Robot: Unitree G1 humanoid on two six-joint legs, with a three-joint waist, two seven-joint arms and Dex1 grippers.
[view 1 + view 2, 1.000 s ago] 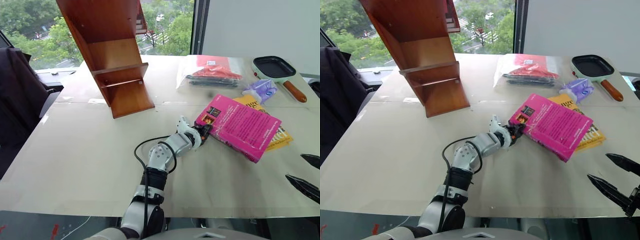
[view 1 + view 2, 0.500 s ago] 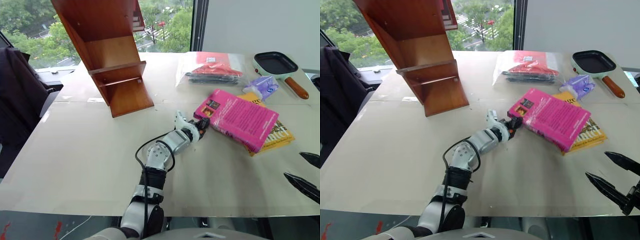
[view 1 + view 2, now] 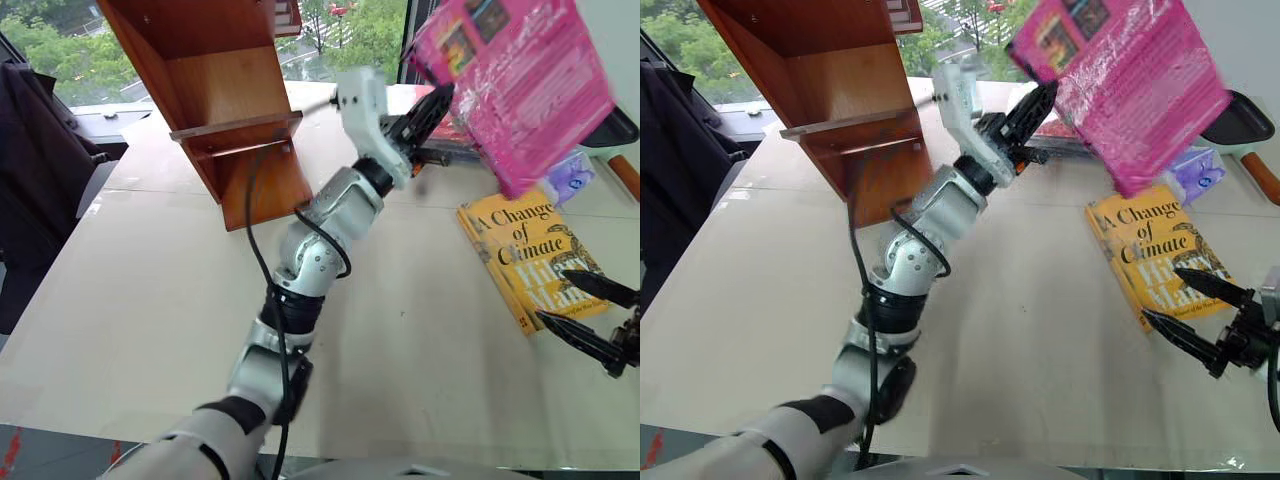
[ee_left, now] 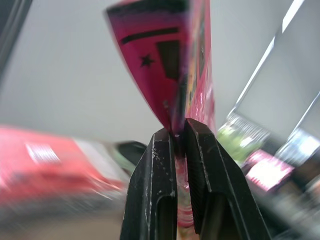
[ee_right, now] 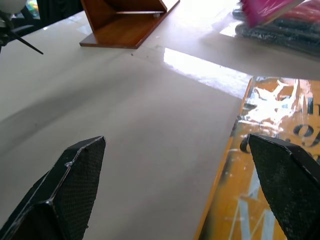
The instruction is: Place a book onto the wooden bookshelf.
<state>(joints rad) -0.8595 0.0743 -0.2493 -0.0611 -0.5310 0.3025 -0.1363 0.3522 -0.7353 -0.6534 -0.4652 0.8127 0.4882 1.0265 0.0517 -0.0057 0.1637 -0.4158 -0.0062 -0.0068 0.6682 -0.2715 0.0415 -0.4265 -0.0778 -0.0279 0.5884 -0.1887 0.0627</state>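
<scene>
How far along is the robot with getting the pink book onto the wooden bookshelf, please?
Done: the book is off the table, clear of the yellow book. In hand: the left gripper pinches its corner, holding it in the air. Left: carrying it to the wooden bookshelf and setting it on a shelf.

pink book (image 3: 520, 85) airborne, glossy wrap, cover facing out, tilted, one corner pinched in the left jaws. wooden bookshelf (image 3: 215, 100) reddish-brown, slanted sides, flat shelves, standing beyond and left of those jaws.
</scene>
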